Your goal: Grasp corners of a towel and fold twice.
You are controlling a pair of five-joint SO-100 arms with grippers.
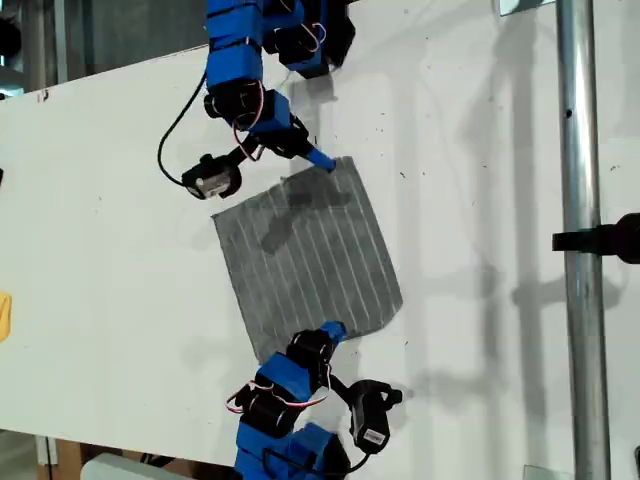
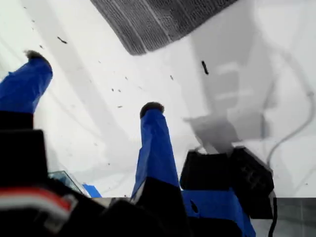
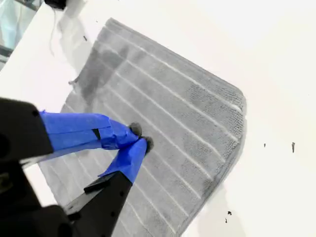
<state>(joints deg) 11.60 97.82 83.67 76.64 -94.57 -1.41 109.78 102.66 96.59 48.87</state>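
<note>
In the exterior view, you saw the grey striped soft towel (image 1: 305, 255) lying flat mid-table on the white table (image 1: 100, 250), its stripes running top to bottom and leaning a bit.

In the first wrist view, my first gripper (image 2: 93, 83) was spread wide near a towel (image 2: 158, 19) corner.

In the second wrist view, my second gripper (image 3: 140, 137) was pinched closed over the towel (image 3: 197, 113).

Towel (image 1: 308, 258): flat, unfolded, on white table (image 1: 110, 290).
Arms: one at each opposite towel edge.
Pole (image 1: 582, 240): exterior view's right.
</note>
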